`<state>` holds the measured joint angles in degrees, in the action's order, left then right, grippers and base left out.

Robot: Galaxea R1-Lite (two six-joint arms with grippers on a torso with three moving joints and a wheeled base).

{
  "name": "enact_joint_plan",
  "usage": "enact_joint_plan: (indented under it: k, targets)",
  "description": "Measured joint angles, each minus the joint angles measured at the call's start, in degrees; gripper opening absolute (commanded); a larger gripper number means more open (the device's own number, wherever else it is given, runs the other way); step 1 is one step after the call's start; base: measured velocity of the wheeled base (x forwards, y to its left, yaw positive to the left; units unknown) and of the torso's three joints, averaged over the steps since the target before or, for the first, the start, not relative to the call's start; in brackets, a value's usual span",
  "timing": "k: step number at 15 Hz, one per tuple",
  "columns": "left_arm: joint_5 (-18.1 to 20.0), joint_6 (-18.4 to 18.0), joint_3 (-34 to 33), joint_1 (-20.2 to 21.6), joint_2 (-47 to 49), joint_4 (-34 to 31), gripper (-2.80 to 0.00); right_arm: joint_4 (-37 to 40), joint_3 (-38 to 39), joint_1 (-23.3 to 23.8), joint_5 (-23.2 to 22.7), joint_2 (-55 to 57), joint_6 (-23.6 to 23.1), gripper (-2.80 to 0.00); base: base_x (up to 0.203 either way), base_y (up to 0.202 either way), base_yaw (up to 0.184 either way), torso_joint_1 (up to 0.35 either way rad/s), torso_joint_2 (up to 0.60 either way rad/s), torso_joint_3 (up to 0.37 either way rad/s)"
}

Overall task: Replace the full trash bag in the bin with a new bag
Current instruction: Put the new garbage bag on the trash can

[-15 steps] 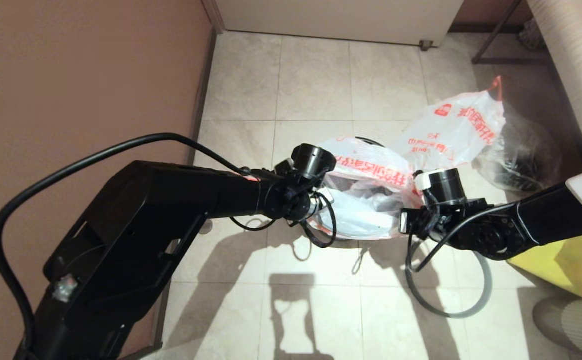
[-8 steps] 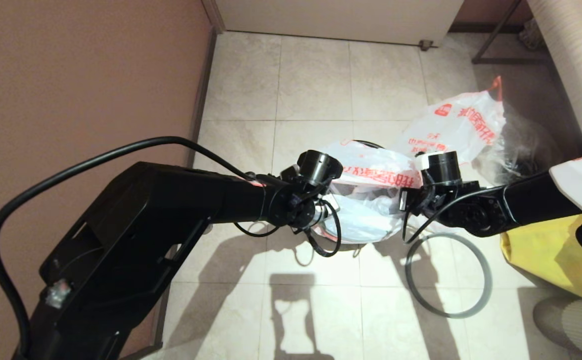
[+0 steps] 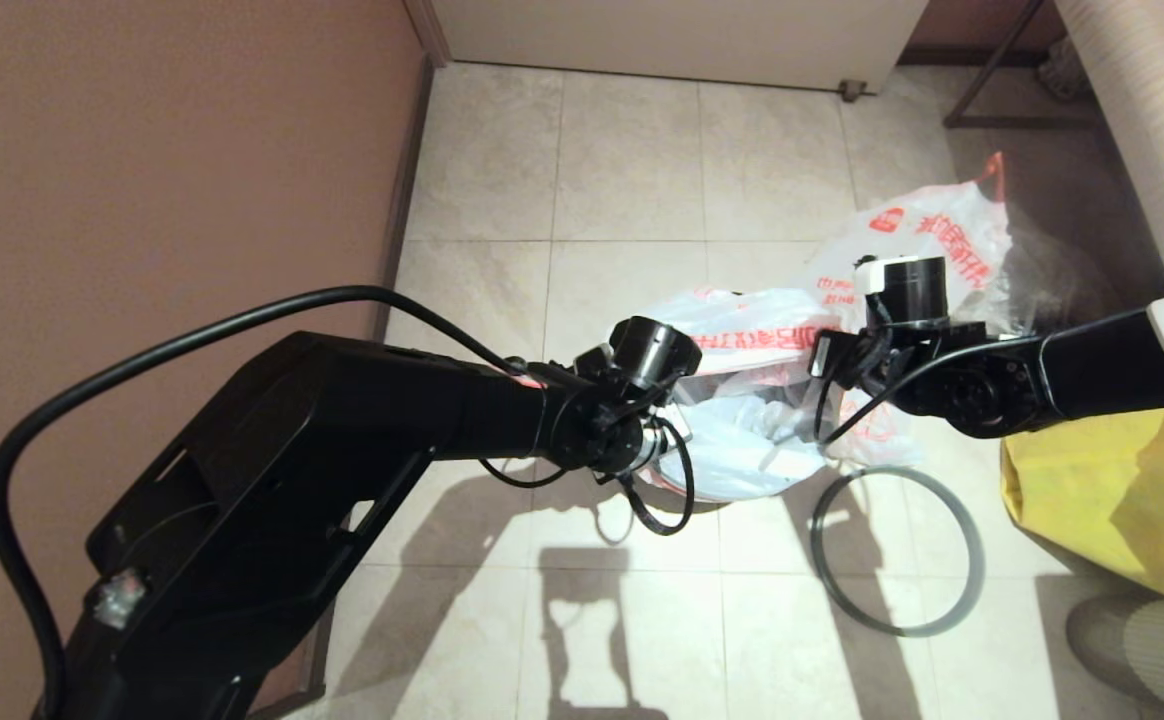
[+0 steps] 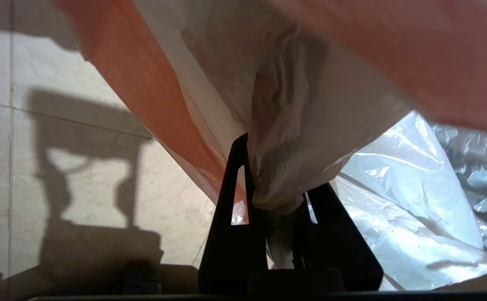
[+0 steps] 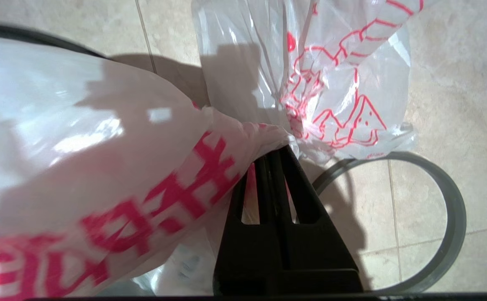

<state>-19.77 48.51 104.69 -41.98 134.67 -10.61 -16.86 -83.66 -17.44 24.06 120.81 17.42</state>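
Pinching the full bag in both clenched grippers, I fear thin plastic probably tears under bottle weight.

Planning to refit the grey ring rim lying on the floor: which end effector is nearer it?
Right. The right end effector, pinching the full trash bag, is just above the grey ring rim; the left end effector grips the bag's far side.

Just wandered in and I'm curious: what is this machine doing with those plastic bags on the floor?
It is changing a bin liner. Both grippers, the left gripper and the right gripper, are shut on the full trash bag, one at each side of its top. The grey ring rim lies on the floor tiles beside it. The new bag waits behind, untouched.
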Motion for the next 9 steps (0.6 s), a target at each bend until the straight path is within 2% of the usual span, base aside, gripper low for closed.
enact_joint_plan:
  k: [4, 9]
  targets:
    - [0.87, -0.42, -2.42, -1.53, 0.01, 1.88, -2.80, 0.68, -4.34, 0.06, 0.00, 0.89, -0.06, -2.80, 0.000, 0.000, 0.000, 0.000, 0.00, 0.000]
    - [0.96, -0.75, -3.40, -2.67, 0.64, 1.96, -2.80, 7.75, -15.87, 0.92, 0.09, 3.37, -0.28, -2.80, 0.000, 0.000, 0.000, 0.000, 0.00, 0.000]
